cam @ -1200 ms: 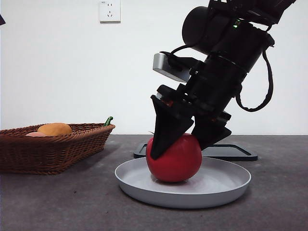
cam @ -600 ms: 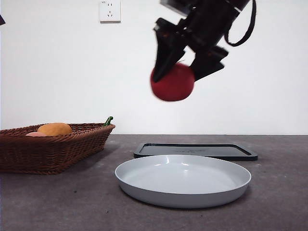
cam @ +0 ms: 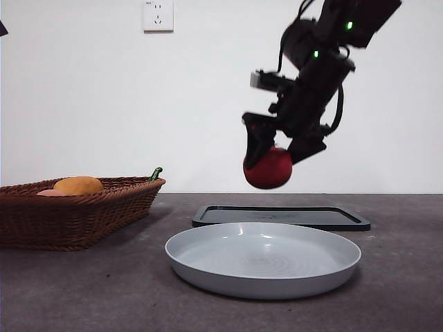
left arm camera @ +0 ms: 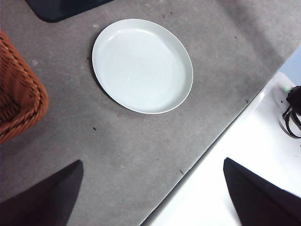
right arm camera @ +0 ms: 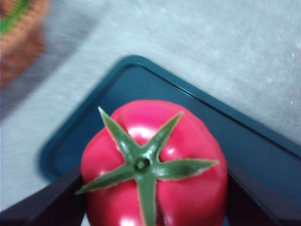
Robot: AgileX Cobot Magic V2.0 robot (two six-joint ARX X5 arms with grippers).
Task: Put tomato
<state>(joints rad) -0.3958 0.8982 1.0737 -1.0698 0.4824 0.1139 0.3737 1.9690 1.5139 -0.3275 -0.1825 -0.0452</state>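
The right gripper [cam: 275, 153] hung in the upper right of the front view, its 2 black jaws clamped on the tomato [cam: 268, 168], which was held in the air right of centre, above the dark tray [cam: 280, 216] at the back of the table [cam: 83, 290]. In the right wrist view the tomato [right arm camera: 155, 165] filled the lower middle of the frame, its green star-shaped stem facing the camera, a jaw pressed to each side and the tray [right arm camera: 263, 155] beneath it. The grey plate [cam: 263, 259] sat bare in the lower centre of the front view, just in front of the tray. A wicker basket [cam: 73, 211] stood at the left edge, holding an orange-yellow fruit [cam: 79, 185]. The left gripper [left arm camera: 150, 193] waited high over the table's near edge, its 2 jaws wide apart and holding nothing, with the plate [left arm camera: 142, 66] in the upper middle of its view and the basket [left arm camera: 16, 94] at the left edge.
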